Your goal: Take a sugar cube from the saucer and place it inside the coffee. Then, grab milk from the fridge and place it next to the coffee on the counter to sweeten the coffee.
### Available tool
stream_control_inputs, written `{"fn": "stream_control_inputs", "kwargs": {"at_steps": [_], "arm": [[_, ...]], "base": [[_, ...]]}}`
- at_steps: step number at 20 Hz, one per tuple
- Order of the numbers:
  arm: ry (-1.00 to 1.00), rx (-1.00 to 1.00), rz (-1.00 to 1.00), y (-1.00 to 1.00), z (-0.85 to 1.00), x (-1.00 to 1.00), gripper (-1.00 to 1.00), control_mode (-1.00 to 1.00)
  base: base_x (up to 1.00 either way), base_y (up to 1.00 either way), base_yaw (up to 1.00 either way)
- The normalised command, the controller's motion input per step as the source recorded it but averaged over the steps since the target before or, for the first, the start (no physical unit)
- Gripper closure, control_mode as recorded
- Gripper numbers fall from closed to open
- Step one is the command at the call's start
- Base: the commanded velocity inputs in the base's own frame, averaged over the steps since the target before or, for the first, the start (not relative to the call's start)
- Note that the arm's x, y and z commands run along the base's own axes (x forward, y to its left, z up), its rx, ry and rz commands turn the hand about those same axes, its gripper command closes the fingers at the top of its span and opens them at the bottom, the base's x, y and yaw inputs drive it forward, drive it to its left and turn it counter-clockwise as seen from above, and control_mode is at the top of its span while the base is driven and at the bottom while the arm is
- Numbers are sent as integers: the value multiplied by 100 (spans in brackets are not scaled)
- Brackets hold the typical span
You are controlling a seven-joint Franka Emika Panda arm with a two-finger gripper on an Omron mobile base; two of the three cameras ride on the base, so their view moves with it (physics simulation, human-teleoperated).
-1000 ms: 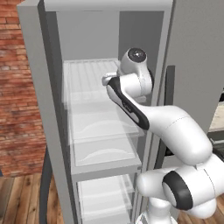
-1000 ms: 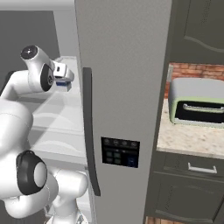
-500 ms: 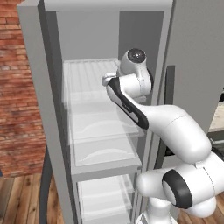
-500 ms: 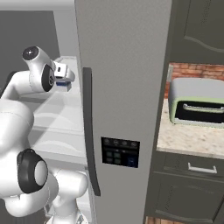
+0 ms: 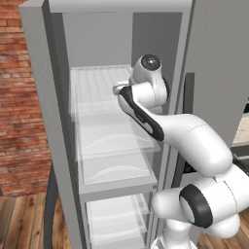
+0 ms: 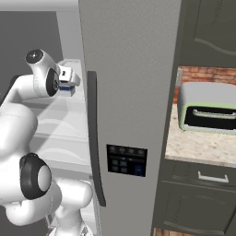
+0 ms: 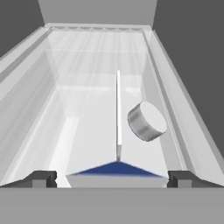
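here, gripper (image 7: 112, 178) spread wide astride the milk (image 7: 117, 131), unclenched, on a fridge (image 5: 58, 121) shelf

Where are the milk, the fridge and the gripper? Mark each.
milk (image 7: 117, 173): hand view, blue gabled top.
fridge (image 5: 51, 126): left base view, left wall edge.
gripper (image 7: 111, 178): hand view, midway between the fingertips.

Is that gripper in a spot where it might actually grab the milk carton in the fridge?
Probably yes. The open gripper has a finger on each side of the milk carton on the fridge shelf, with nothing between them.
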Motion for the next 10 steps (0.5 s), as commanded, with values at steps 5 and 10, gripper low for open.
{"fn": "stream_control_inputs", "kwargs": {"at_steps": [5,10], "arm": [[0,0,0,0,-7,22,-100,-100],[0,0,0,0,0,19,-100,-100]], "base": [[0,0,0],[0,0,0]]}}
